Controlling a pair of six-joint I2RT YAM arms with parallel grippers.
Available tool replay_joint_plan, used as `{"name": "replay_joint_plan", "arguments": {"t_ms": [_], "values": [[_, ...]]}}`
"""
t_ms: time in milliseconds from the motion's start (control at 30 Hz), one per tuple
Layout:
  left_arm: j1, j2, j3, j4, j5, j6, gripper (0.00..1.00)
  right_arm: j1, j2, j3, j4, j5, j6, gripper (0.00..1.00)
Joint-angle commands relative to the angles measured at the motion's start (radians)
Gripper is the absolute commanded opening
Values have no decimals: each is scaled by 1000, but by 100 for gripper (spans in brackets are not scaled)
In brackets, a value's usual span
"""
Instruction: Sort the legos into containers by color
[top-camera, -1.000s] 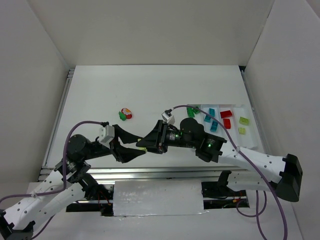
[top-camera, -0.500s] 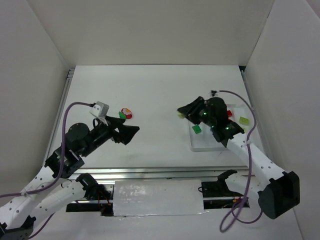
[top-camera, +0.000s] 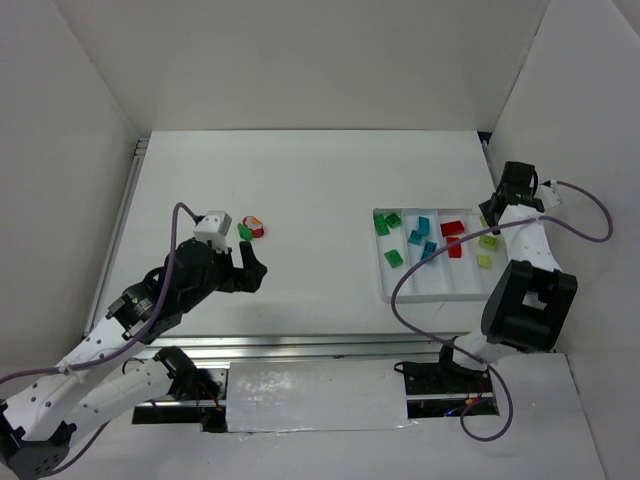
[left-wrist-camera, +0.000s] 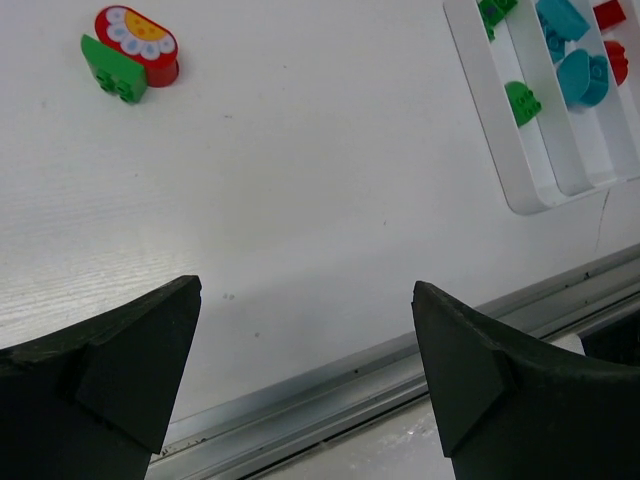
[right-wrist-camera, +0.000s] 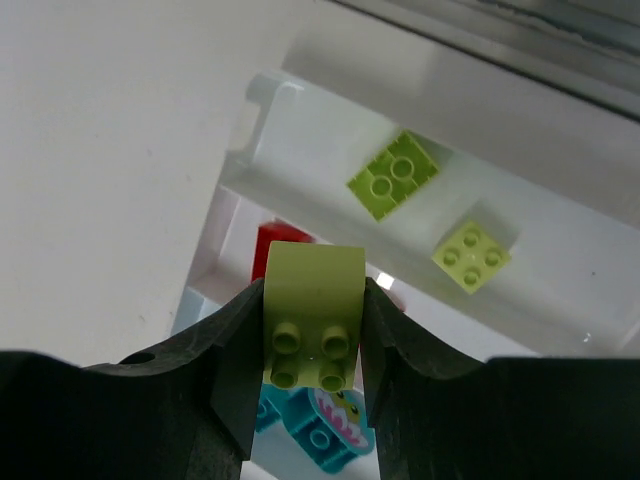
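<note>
right gripper (right-wrist-camera: 313, 345) is clamping a pale yellow-green brick (right-wrist-camera: 312, 285) between both fingers, studs facing the wrist camera; it's hanging above the white tray (top-camera: 440, 288), and from overhead it's sitting by the tray's far right corner; in the wrist view the held brick is sitting over the tray's dividers, and it isn't touching the tray as far as I can tell

left gripper (left-wrist-camera: 305, 290) is standing wide open and gripping nothing; it's hovering over bare table (left-wrist-camera: 300, 180), on the near side of the two loose bricks

tray is looking sorted by colour: green bricks (top-camera: 394, 258) are lying in the leftmost compartment; teal bricks (top-camera: 423, 226) in the next; red bricks (top-camera: 452, 229) in the third; two yellow-green bricks (top-camera: 488, 240) in the rightmost

what's remaining, by my read: the held brick is needing a release into the rightmost compartment with its two matches; a loose green brick (left-wrist-camera: 112, 72) and a red brick with a white-and-yellow top (left-wrist-camera: 140, 42) are lying touching each other on the table, well apart from the tray; so most of the job is looking done, with three bricks outstanding; the left arm is looking best placed for the loose pair
</note>
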Motion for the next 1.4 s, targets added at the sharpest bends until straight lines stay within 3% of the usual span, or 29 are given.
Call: {"name": "replay_joint_plan", "arguments": {"t_ms": [0,133,433,567,700,867,933,1133,1267,1300,1367], "values": [[-1,20,0,32,79,-1,99,5,121,139,-34,83,-9,0],[-1,22,2,16,121,9,100,3,268,294,-83,127,-9,0],[-1,-66,-26,16,159,3,100,3,426,374,-74,115,5,8],[-1,-78,-24,4,159,0,99,5,450,366,-46,81,6,23],[-1,-73,-23,7,156,2,100,5,458,363,-38,90,4,47],[-1,-53,-20,7,135,-3,100,3,467,369,-51,87,12,57],[-1,-35,-15,-4,106,-12,99,9,461,365,-43,86,12,65],[-1,-18,-4,-37,-17,-95,100,42,417,363,-49,66,11,66],[0,10,17,-100,-220,-259,99,184,226,320,-20,84,-29,67],[3,32,25,-103,-242,-277,100,216,182,308,-17,95,-38,84],[11,65,61,-114,-284,-322,99,287,93,261,-14,138,-63,100]]}}
